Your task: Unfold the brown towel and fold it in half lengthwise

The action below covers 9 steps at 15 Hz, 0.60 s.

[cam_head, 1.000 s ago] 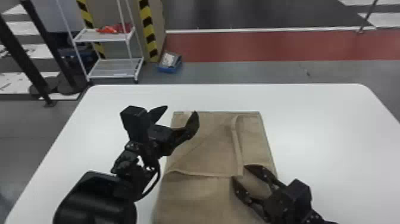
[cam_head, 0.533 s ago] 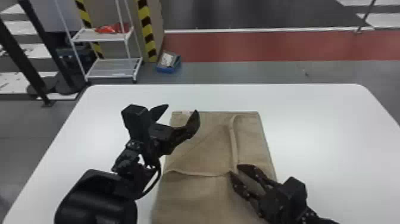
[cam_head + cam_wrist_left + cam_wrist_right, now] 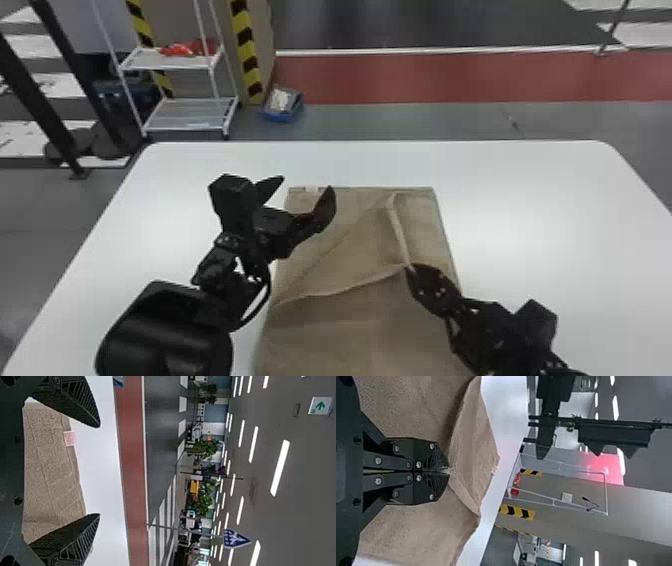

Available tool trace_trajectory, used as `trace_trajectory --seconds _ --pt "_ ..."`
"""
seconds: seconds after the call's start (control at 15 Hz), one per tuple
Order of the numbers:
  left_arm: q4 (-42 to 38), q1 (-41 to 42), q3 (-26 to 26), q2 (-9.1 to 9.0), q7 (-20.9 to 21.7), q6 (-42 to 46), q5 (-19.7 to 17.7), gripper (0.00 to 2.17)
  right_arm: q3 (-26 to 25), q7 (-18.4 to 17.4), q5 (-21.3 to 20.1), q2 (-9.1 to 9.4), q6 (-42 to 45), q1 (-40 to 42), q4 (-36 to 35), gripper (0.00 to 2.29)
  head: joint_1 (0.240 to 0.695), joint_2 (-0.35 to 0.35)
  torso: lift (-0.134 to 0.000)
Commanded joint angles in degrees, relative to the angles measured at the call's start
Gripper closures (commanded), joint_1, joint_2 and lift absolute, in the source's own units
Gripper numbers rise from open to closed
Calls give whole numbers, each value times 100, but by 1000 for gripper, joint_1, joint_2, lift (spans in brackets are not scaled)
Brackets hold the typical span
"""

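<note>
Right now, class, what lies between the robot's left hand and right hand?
In the head view, the brown towel lies between the open left hand and the right hand, which is closed on a raised fold of it.

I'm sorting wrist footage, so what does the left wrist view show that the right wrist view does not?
Left wrist view: a red floor strip, a green-arrow sign and a blue arrow sign.

Right wrist view: the right gripper shut on a fold of the brown towel, and yellow-and-black striped tape.

Both: the brown towel and the white table.
</note>
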<state>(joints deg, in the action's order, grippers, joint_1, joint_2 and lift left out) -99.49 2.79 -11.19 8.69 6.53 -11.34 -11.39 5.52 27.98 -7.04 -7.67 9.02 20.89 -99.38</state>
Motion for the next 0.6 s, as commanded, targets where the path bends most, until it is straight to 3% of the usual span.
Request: trace_trajectory --seconds 0.0,0.2,0.53 --pt "298 -226 -138 -16 -38 30 41 83 -359 -3 176 11 68 134 -240 1514 695 34 -125" --pt "439 -349 -164 -16 -38 48 111 83 -1317 5 651 28 -2 213 -521 1511 695 -14 -125" --pt "500 -402 -155 1 -82 48 208 83 -2969 58 1275 28 -530 90 -697 1511 695 -182 -125"
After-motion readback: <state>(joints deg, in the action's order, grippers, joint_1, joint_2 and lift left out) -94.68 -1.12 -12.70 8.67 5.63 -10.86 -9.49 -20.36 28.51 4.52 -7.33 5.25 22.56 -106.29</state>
